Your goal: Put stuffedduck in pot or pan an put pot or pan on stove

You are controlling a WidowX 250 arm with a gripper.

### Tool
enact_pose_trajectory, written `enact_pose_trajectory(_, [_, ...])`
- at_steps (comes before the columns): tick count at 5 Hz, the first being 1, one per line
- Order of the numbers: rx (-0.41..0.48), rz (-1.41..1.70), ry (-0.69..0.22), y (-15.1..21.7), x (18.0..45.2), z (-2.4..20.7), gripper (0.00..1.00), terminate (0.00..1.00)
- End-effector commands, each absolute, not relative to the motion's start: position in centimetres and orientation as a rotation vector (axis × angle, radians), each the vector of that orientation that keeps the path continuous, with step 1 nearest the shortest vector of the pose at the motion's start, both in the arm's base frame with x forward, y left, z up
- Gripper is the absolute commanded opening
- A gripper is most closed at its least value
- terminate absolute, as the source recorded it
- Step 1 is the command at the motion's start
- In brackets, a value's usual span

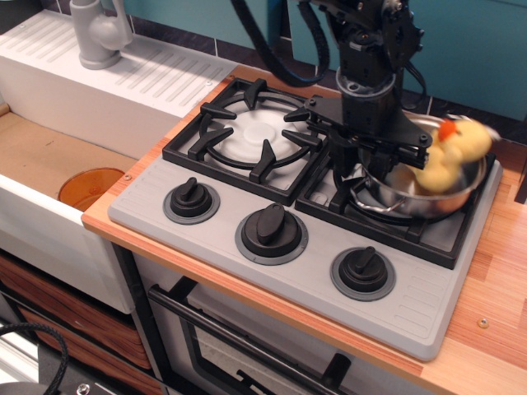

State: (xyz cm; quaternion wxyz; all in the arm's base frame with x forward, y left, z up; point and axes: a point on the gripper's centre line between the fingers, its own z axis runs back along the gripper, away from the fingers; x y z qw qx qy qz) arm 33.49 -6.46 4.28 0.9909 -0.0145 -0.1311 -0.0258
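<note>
The yellow stuffedduck [451, 158] lies inside the shiny steel pot [412, 202], leaning on its far right rim and motion-blurred. The pot rests on the right burner of the grey stove [412, 304], shifted toward the stove's right edge and slightly tilted. My gripper [376, 164] hangs over the pot's left side. Its black fingers [339, 160] are closed, with the pot's left rim between them, one outside and one inside. The fingers grip the rim.
The left burner [247, 132] holds nothing. Three black knobs [272, 226] line the stove front. An orange bowl [90, 188] sits in the sink at left, with a grey faucet [99, 33] behind. The wooden counter [494, 288] runs along the right.
</note>
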Motion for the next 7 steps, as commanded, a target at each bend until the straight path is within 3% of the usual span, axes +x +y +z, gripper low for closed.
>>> enact_pose_trajectory(1, [-0.044,-0.028,-0.297,-8.2,34.5,6.7,0.00,0.00])
enact_pose_trajectory(2, [-0.039,-0.021,-0.287,-8.7,34.1,7.2,0.00,0.00])
enact_pose_trajectory(4, [-0.011,-0.032,-0.222,-8.0,33.4,11.2,0.00,0.00])
enact_pose_trajectory(6, [-0.002,-0.109,-0.174,-3.7,34.9,13.7,0.00,0.00])
enact_pose_trajectory(7, [-0.008,-0.144,-0.167,-1.3,36.0,13.7,0.00,0.00])
